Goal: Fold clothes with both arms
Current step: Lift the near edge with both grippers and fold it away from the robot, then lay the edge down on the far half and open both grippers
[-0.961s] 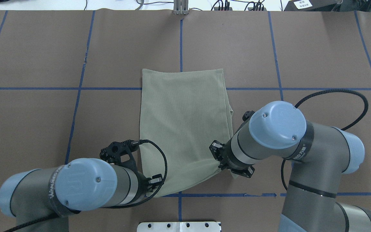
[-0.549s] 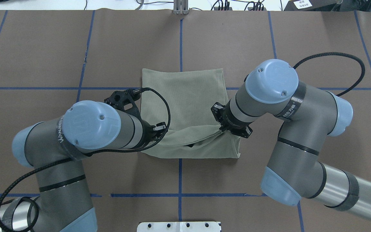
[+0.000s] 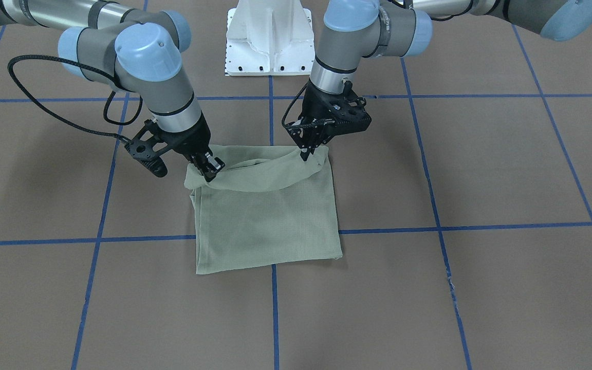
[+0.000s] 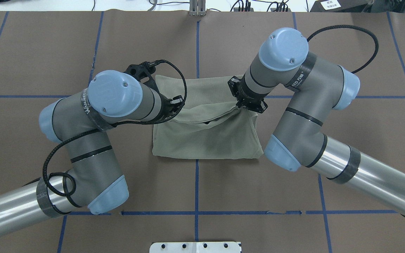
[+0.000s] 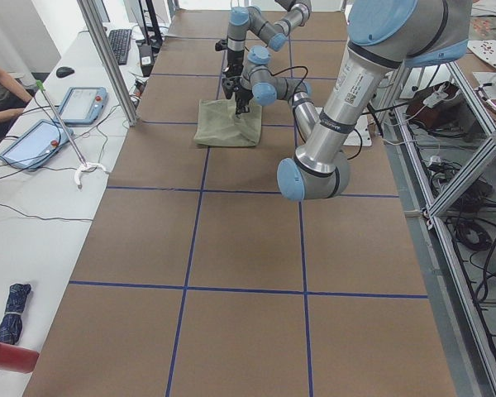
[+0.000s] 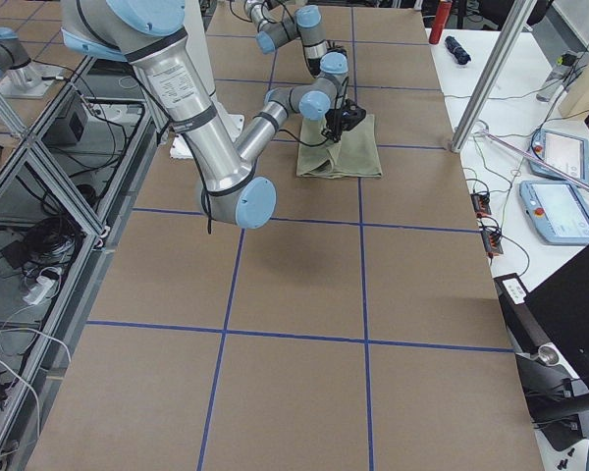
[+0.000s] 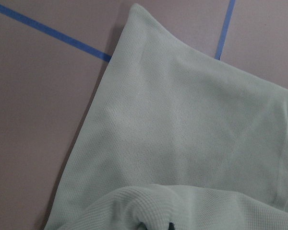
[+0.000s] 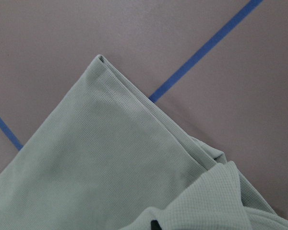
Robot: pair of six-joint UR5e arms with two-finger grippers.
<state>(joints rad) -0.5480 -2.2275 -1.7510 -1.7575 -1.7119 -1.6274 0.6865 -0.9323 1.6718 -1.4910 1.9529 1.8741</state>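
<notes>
The sage-green knit shirt (image 4: 206,137) lies folded into a rectangle at the table's middle, and it also shows in the front view (image 3: 267,221). Its near edge is lifted and doubled back over the rest. My left gripper (image 4: 174,104) is shut on the lifted edge's left corner, on the right in the front view (image 3: 307,153). My right gripper (image 4: 240,103) is shut on the right corner, on the left in the front view (image 3: 209,172). Both hold the edge well above the shirt's middle. The wrist views show the flat fabric below (image 7: 182,134) (image 8: 101,158). No tag or logo shows.
The brown table cover carries a grid of blue tape lines (image 4: 197,186). The white pedestal base (image 3: 270,36) stands at the robot's side. A metal post (image 4: 197,8) stands at the far edge. A side table with tablets (image 5: 83,103) lies beyond the far edge.
Both grippers have carried the shirt's near edge away from the robot, over the shirt toward its far edge. The visible shirt has become shorter as the fold advances.
</notes>
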